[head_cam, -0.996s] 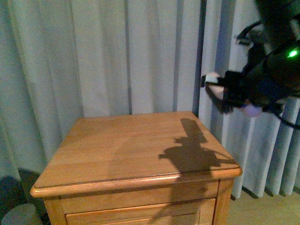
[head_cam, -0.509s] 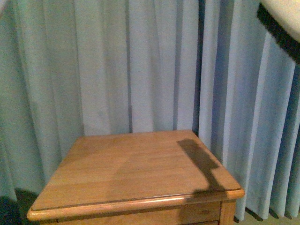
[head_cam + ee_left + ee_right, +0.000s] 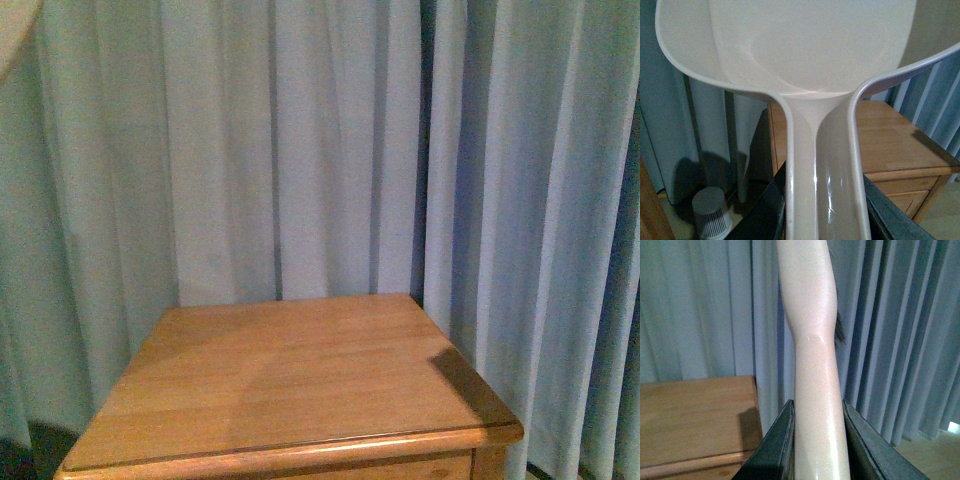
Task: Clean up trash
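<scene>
Left gripper (image 3: 825, 215) clamps dustpan (image 3: 810, 45); right gripper (image 3: 817, 445) grips a likely brush handle (image 3: 812, 340)

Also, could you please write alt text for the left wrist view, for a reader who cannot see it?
A beige plastic dustpan fills most of the view, its handle clamped between the dark jaws of the left gripper. Behind it stand a wooden nightstand with drawers and pale curtains, with a small white ribbed cylinder on the floor.
</scene>
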